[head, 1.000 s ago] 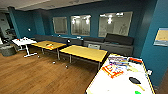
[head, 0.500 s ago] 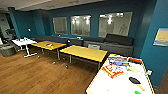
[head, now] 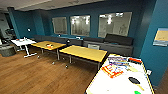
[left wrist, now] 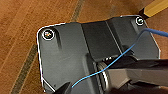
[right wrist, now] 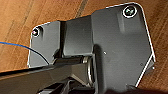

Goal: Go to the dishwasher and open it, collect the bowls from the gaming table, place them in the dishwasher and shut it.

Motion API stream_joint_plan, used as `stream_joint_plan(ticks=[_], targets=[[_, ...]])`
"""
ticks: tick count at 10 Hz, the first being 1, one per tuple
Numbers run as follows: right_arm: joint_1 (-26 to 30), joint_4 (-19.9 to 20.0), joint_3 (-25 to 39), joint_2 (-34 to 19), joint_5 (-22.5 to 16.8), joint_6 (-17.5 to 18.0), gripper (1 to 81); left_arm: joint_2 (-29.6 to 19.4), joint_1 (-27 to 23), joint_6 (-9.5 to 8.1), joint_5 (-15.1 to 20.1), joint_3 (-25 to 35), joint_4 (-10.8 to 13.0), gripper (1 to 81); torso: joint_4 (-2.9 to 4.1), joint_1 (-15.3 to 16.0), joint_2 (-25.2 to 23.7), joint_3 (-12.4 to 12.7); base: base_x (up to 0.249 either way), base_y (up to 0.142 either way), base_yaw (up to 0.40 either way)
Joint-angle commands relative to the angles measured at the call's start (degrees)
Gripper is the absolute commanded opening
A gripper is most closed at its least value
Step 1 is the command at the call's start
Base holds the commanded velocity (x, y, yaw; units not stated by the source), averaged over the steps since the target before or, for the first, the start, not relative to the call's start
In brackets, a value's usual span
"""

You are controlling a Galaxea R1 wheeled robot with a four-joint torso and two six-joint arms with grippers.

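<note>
The room has teal walls (head: 120, 7) and a wood floor (head: 30, 75). The gaming table (head: 112, 83), white-topped with yellow sides, stands at lower right, with colourful cards (head: 113, 68) and a black paddle (head: 134, 80) lying on it. Two yellow tables (head: 83, 53) stand before a dark sofa (head: 112, 42). Whether either pincer is released or clenched, I cannot tell.

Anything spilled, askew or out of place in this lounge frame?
Nothing spilled or toppled. The white-topped game table with yellow sides is cluttered with colourful papers and a black paddle, loosely scattered; the two yellow tables stand at differing angles.
</note>
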Motion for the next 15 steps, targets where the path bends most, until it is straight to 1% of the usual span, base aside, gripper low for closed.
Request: stream_joint_plan(ticks=[1,11,15], targets=[[2.91,-0.42,0.19,0.42,-2.71,-0.19,81.1,-0.02,-2.79,0.16,2.74,0.09,0.26,81.1,0.00,0.00,0.00,0.00,0.000,0.000,-0.233],[2.82,-0.42,0.28,0.42,-2.53,-0.19,81.1,0.16,-2.79,0.16,2.74,-0.09,0.26,81.1,0.00,0.00,-0.02,0.00,0.000,0.000,-0.218],[2.82,-0.50,0.19,0.51,-2.53,-0.19,81.1,-0.02,-2.79,0.07,2.83,0.00,0.35,81.1,0.00,0.00,-0.02,0.00,0.000,0.000,-0.280]])
